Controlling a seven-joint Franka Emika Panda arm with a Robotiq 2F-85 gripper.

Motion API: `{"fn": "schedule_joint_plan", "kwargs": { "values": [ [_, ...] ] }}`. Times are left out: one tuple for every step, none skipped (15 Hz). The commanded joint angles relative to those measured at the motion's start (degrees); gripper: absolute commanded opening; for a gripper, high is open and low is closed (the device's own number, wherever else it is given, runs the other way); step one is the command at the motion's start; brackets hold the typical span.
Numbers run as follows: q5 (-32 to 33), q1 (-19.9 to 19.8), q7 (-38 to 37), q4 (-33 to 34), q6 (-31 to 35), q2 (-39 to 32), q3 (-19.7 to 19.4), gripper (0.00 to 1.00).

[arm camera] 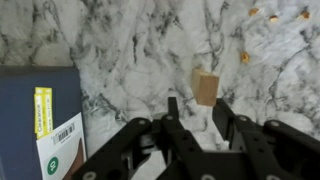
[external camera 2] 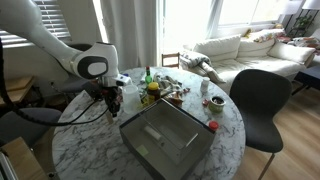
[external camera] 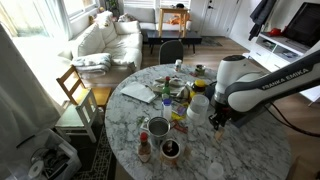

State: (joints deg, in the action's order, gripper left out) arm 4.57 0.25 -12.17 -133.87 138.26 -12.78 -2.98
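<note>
Gripper (arm camera: 197, 110) low over marble table (arm camera: 130, 40)
Fingers apart; small tan block (arm camera: 205, 85) at twelve o'clock, blue box (arm camera: 20, 120) at nine

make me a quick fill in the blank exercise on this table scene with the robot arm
1. The table under the gripper is ____ in shape.
2. Its top has a white and grey ____ pattern.
3. In the wrist view, the small tan block lies to the ____ of the dark blue box.
4. The chair pulled up to the table is ____.
Missing words: round; marble; right; black.
</note>
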Motion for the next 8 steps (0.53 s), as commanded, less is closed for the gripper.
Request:
{"fn": "schedule_joint_plan", "kwargs": {
  "values": [
    [-1.4,-0.2,-0.6,-0.8,-1.8,1.4,-0.1,0.49],
    [-1.6,-0.3,-0.5,-0.8,-2.0,1.4,0.0,0.71],
    [-1.9,-0.3,-0.1,-0.9,-2.4,1.5,0.1,0.74],
    [-2.1,-0.3,0.1,-1.0,-3.0,1.7,0.1,0.75],
    [-1.8,-0.3,-0.4,-1.3,-3.6,2.3,-0.1,0.81],
    [-2.1,-0.4,0.1,-1.7,-3.6,2.8,0.0,0.87],
    [-1.9,-0.4,-0.2,-1.8,-3.9,3.0,0.0,0.93],
    [-2.0,-0.4,0.0,-1.8,-4.2,3.2,0.0,0.87]
  ]
}}
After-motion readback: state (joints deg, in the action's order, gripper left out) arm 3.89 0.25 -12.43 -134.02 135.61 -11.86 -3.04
